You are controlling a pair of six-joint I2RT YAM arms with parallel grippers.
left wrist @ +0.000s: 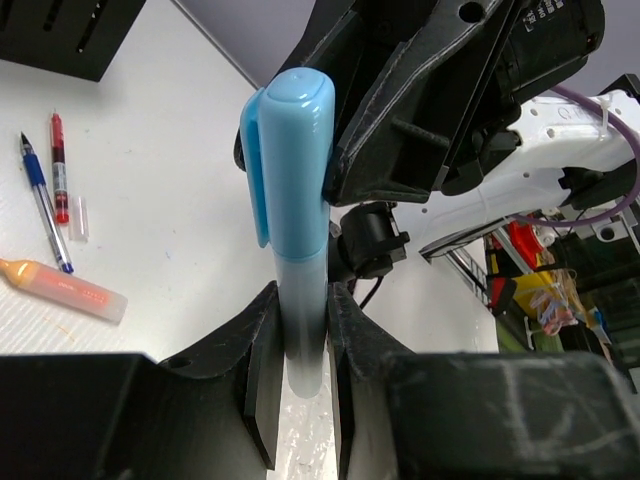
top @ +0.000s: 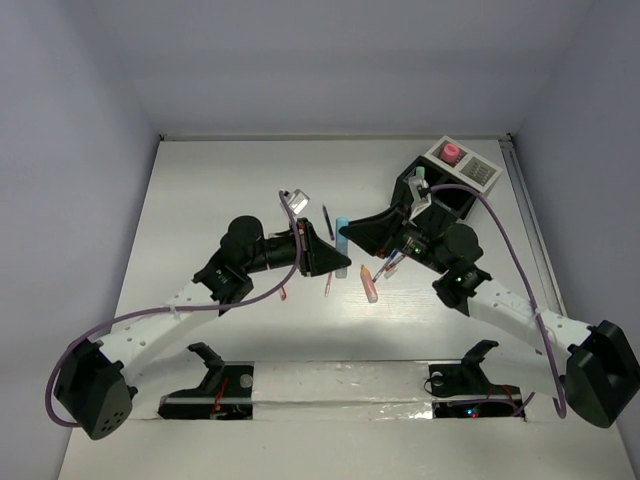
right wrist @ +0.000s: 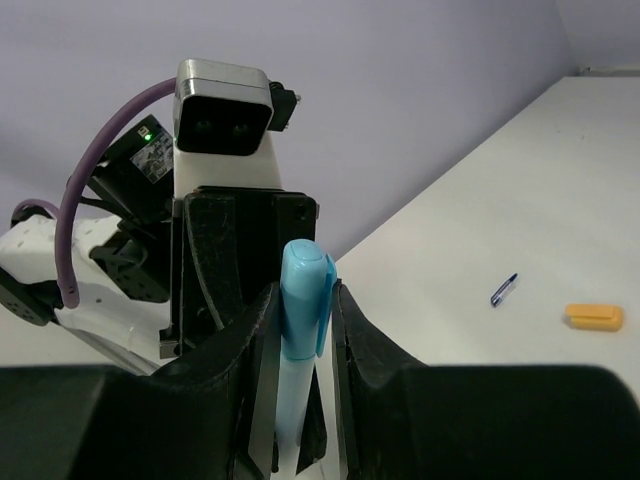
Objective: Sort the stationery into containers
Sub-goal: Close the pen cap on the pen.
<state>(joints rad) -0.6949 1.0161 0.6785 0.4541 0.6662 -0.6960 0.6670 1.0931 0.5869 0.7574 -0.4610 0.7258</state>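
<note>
The left hand [left wrist: 302, 296] is shut tight on the barrel of a light blue plastic marker [left wrist: 292, 150]. Its black fingers [left wrist: 262, 345] press on both sides, and the capped end stands up in the middle of the left wrist view. The right hand [right wrist: 303, 297] grips the same marker from the opposite side. Its jaws are set a little wider and clamp the broader clipped cap, which pokes up between them low in the middle of the right wrist view. The marker is therefore off the white desk [top: 230, 180], gripped by both hands at once at the centre of the overhead view. On the desk at the left edge of the left wrist view lies a translucent peach-orange marker [left wrist: 65, 286]. Just above it are a thin blue pen [left wrist: 44, 205] and a thin red pen [left wrist: 58, 165], side by side. In the overhead view a thin dark pen [top: 328, 222] lies just left of the held marker. Farthest off, in the upper right of that view, the black multi-compartment organizer box [top: 455, 200] sits joined to a white grid-topped section [top: 482, 173]. A pink-capped bottle [top: 452, 153] stands at the left end of that white section.
</note>
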